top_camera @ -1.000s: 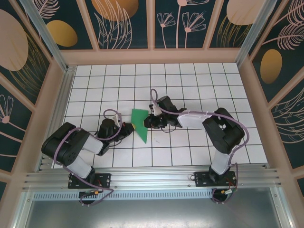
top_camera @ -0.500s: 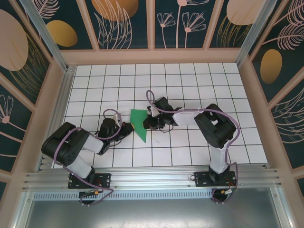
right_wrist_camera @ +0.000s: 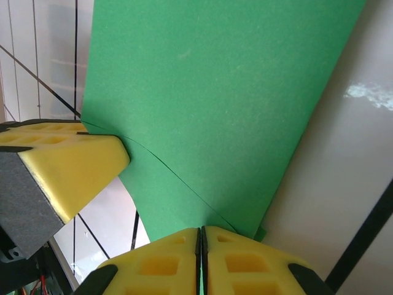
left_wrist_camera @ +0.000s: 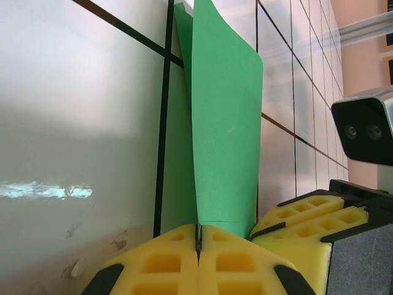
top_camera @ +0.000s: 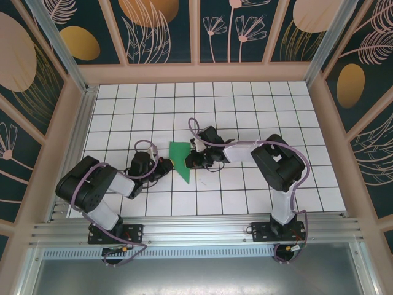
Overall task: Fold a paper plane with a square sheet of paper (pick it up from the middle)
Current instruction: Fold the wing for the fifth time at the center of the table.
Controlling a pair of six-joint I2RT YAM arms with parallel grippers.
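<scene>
From the top cam we see the left gripper [top_camera: 164,166] low over the white grid table [top_camera: 258,98], just left of centre. In the left wrist cam its yellow pads [left_wrist_camera: 178,239] meet w/ no gap, and a thin edge of the green paper [top_camera: 180,160] runs into the seam btwn them, so it's clamped on the paper.

The paper sits near the table's middle, btwn the two grippers. It's plain, matte, bright green and folded into more than one layer. From above it reads as a slim wedge, blunt at the far end and tapering to a point at the near end. Up close one flap stands up in a soft curve w/ a 2nd layer behind it, and a sharp layer edge runs diagonally across the face.

The right gripper [top_camera: 189,158] is at the paper's right edge. Its pads [right_wrist_camera: 166,258] are still slightly apart, w/ the paper's edge in the gap. Both grippers sit close to each other.
</scene>
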